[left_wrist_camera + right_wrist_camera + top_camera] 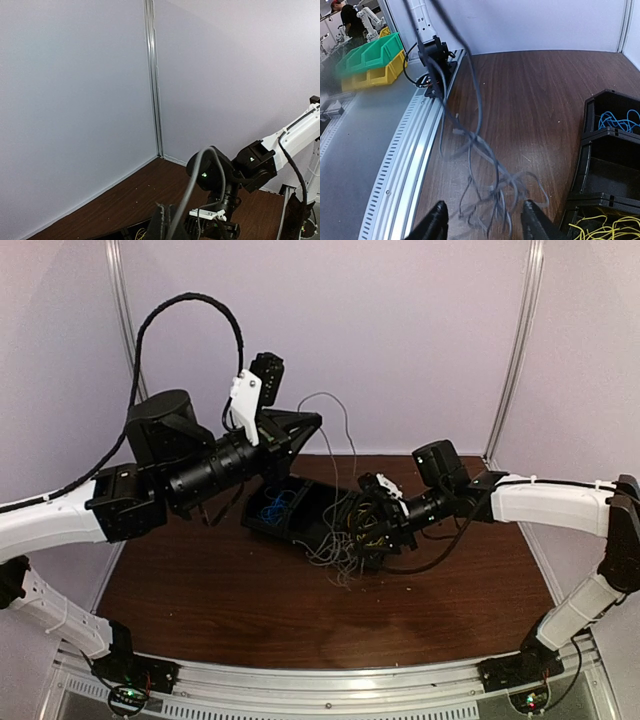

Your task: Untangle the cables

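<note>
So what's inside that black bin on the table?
In the black bin, blue cables lie in one end compartment, yellow cables in the other. The middle compartment looks bare, but its walls hide part of the floor.

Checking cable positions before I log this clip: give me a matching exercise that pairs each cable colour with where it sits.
Things:
1. blue cables
2. yellow cables
3. grey cables

Places:
A. outside the bin, dangling between the fingers of the right end effector
B. bin compartment nearest the right end effector
C. bin compartment farthest from the right end effector

Pairs: 1-C, 2-B, 3-A
</note>
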Available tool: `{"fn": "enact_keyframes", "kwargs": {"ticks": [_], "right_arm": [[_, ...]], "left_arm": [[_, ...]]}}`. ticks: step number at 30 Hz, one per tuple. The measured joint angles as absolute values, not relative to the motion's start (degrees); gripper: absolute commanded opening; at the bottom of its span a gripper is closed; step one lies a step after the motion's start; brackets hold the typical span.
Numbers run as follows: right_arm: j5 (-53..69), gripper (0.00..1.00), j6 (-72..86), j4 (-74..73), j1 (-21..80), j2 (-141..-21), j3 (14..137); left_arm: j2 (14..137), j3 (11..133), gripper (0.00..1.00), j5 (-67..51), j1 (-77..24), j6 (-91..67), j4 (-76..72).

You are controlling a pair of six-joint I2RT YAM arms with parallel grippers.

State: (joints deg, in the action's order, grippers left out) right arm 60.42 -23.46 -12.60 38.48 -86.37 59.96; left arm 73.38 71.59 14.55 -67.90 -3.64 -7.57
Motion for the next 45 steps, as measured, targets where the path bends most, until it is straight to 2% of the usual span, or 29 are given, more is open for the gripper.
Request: {"fn": "enact_keyframes", "kwargs": {"ticks": [2, 3, 5, 6, 8, 12, 16, 20, 22, 23, 26, 29, 37, 42, 45], "right_arm": [[60.9, 0.13, -23.4, -11.2, 38.7, -87.1, 59.7], [61.2, 0.1, -23.0, -10.5, 38.7, -87.9, 59.6], [61.6, 0.11, -22.3, -9.9, 38.8, -89.8, 59.3], [61.7, 0.15, -22.4, -9.8, 38.8, -90.8, 59.2], [61.8, 0.35, -22.4, -9.6, 38.8, -92.2, 58.8], [62.7, 0.55, -20.2, -8.7, 38.8, -92.4, 57.6], [63.8, 0.64, -14.5, -4.5, 39.6, -90.8, 57.5], [64.2, 0.65, -9.5, -1.3, 42.5, -88.9, 58.1], [63.7, 0.62, -8.1, -0.4, 44.0, -88.8, 58.6], [63.1, 0.55, -7.5, -0.1, 44.4, -88.8, 58.7], [61.4, 0.22, -5.7, 1.1, 45.6, -89.4, 58.8], [59.9, 0.02, -5.2, 2.0, 45.6, -90.7, 58.9], [58.3, 0.0, -7.6, 2.4, 45.0, -92.0, 57.3], [59.8, 0.11, -10.7, 2.3, 42.5, -93.6, 57.1], [59.5, 0.17, -13.0, -1.8, 40.7, -96.8, 57.2]], "left_arm": [[73.0, 71.8, 0.0, 14.0, -67.9, -4.2, -7.6], [72.8, 71.8, 0.0, 14.0, -67.9, -4.4, -7.5], [71.9, 71.8, 0.0, 13.9, -67.9, -4.7, -7.5], [71.5, 71.8, 0.0, 13.9, -67.9, -4.8, -7.4], [70.3, 71.8, 0.0, 14.1, -67.9, -4.9, -7.4], [68.0, 71.8, 0.0, 14.7, -67.9, -5.1, -7.5], [67.2, 71.8, 0.0, 15.3, -67.9, -5.1, -7.6], [67.7, 71.8, 0.0, 15.4, -67.9, -5.3, -7.6], [68.2, 71.8, 0.0, 15.3, -67.9, -5.4, -7.6], [68.6, 71.9, 0.0, 15.3, -67.9, -5.5, -7.6], [69.6, 72.2, 0.0, 14.9, -67.9, -5.7, -7.6], [70.2, 72.8, 0.0, 14.5, -67.9, -5.7, -7.6], [69.7, 75.9, 0.0, 16.8, -67.9, -3.9, -2.2], [69.7, 80.6, 0.0, 20.7, -68.0, 0.4, 8.4], [69.2, 84.1, 0.0, 23.3, -68.0, 3.3, 8.6]]}}
